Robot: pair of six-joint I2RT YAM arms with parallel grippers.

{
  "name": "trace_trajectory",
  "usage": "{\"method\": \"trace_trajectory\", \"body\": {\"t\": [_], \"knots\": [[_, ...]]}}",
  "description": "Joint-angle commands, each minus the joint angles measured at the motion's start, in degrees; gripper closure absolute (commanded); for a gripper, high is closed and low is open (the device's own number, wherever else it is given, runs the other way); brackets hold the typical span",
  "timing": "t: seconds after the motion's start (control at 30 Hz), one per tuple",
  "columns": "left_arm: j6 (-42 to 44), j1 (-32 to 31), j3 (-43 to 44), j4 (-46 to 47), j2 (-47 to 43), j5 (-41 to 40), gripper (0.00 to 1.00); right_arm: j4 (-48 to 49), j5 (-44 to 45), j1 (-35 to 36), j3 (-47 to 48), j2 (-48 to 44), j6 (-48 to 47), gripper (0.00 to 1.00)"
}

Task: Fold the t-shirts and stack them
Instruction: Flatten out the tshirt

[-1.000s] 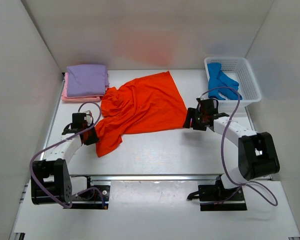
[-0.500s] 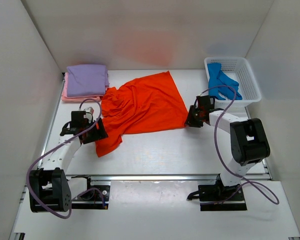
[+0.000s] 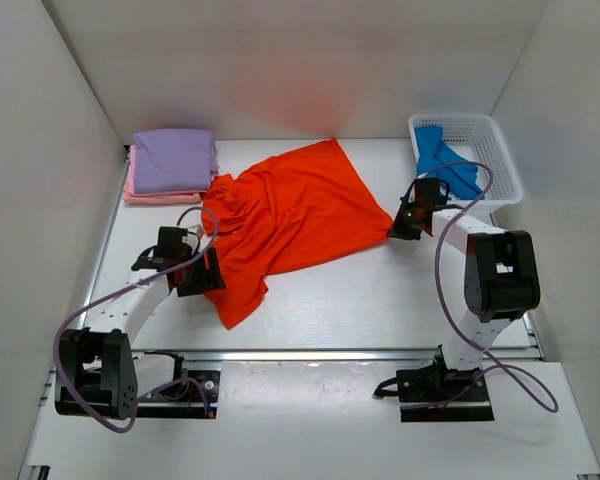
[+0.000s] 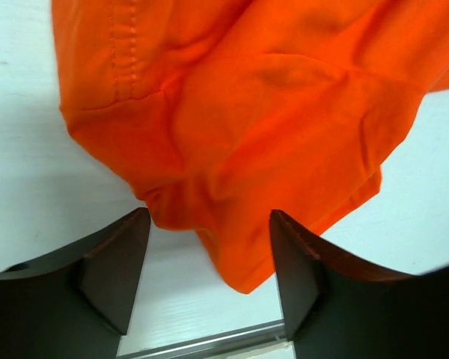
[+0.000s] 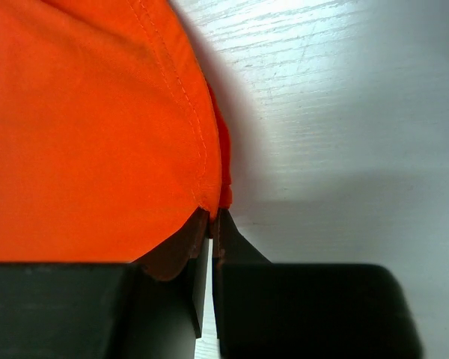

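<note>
1. Two of the four shirts are looking done. The lavender shirt point(image 3: 175, 160) is lying folded on top of the pink shirt point(image 3: 155, 197) in the far left corner of the table point(image 3: 360, 300), edges roughly lined up.
2. Half the job is waiting, I'd say. The orange shirt point(image 3: 290, 205) is lying spread out and wrinkled in the middle of the table, with no fold in it. Its left part is bunching up and a flap is trailing toward the near edge.
3. The blue shirt point(image 3: 445, 165) is sitting crumpled in the white basket point(image 3: 502, 158) at the far right, so it's looking untouched.
4. The right gripper point(image 5: 211, 224) is pinching the orange shirt's right-hand corner, fingers pressed together on it. In the wrist view the stitched hem is running right down in between them.
5. The left gripper point(image 4: 209, 224) is hanging over that near left flap with its fingers spread wide. Cloth is showing in the gap, but nothing is getting gripped as far as I can tell.
6. My guess is they're getting the orange one pulled flat for its first fold. After that it's going on the pile, then the blue one.
7. Counting it up: four shirts (one orange, one lavender, one pink, one blue), one basket, two grippers.
</note>
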Motion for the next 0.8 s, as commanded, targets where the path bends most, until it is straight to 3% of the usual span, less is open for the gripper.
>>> {"method": "trace_trajectory", "body": {"t": [0.0,0.17,0.27,0.53,0.77], "knots": [[-0.7,-3.9,-0.1,-1.5,0.5,-1.3,0.27,0.4,-0.1,0.2,2.3,-0.5,-0.6,1.00],[-2.8,-11.4,1.8,-3.9,2.4,-1.8,0.27,0.1,0.2,0.3,2.8,-0.1,-0.9,1.00],[-3.0,-9.6,0.5,-5.0,3.0,3.7,0.33,0.5,-0.3,0.3,2.6,-0.1,-0.5,1.00],[-6.9,-12.7,-2.3,-4.4,-0.6,1.5,0.33,0.7,-0.4,0.8,2.6,0.0,-0.8,1.00],[-8.2,-15.0,-2.6,-4.9,2.2,-0.8,0.36,0.7,-0.6,1.3,2.3,0.1,-0.5,1.00]]}}
